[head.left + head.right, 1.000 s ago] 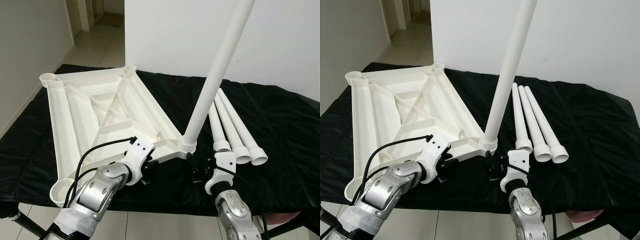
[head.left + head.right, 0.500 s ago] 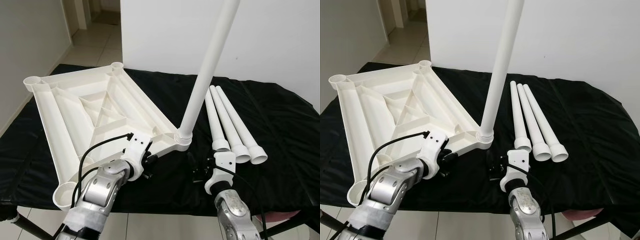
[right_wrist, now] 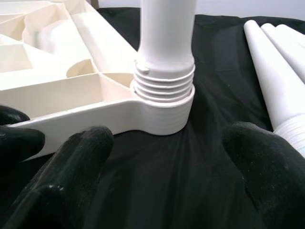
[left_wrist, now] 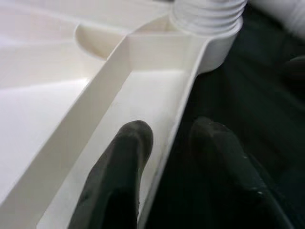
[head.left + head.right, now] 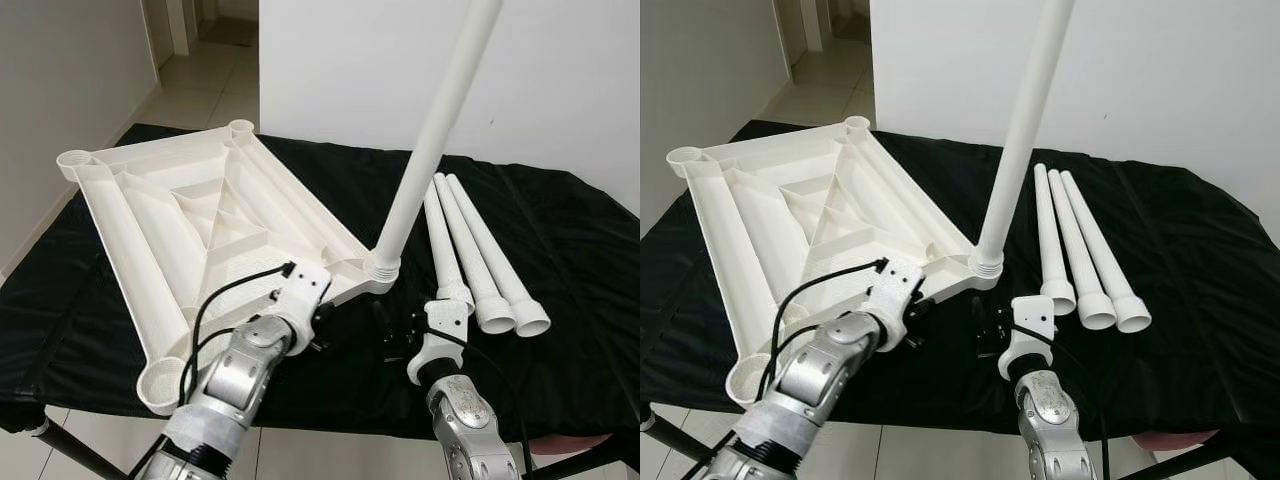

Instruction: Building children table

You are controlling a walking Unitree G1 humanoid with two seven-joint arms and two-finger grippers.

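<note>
Compared with a second ago, tabletop's near-right corner has swung right and slightly away; the left gripper has travelled with it. Camera has also shifted, so part of the change is viewpoint.

Left gripper [image 4: 164, 167]: open around the near rim wall of the tabletop [image 5: 190, 225], one finger inside the channel, one outside over the cloth. It sits just left of the corner socket.

Right gripper [image 3: 167, 162]: fingers spread wide, nothing between them, facing the socket from the near side, close but apart from it.

Mounted leg [image 5: 430, 140]: threaded into the near-right corner socket [image 3: 164, 112], standing up and leaning right and away. Several thread turns are exposed above the collar, so judged not fully seated.

Spare legs [image 5: 480, 260]: three, side by side on the black cloth [image 5: 570, 250], just right of the mounted leg.

Handling (judgement): moulded plastic, light, stiff, smooth, likely slippery under the pads. The ribbed rim gives a good edge to pinch; the leg is best taken low, near the collar, since its long upper part would lever the light top around.

Room: socket lies near the cloth's middle. Spare legs crowd the right side. Open cloth at far right; floor [image 5: 195, 85] beyond the far-left corner.
</note>
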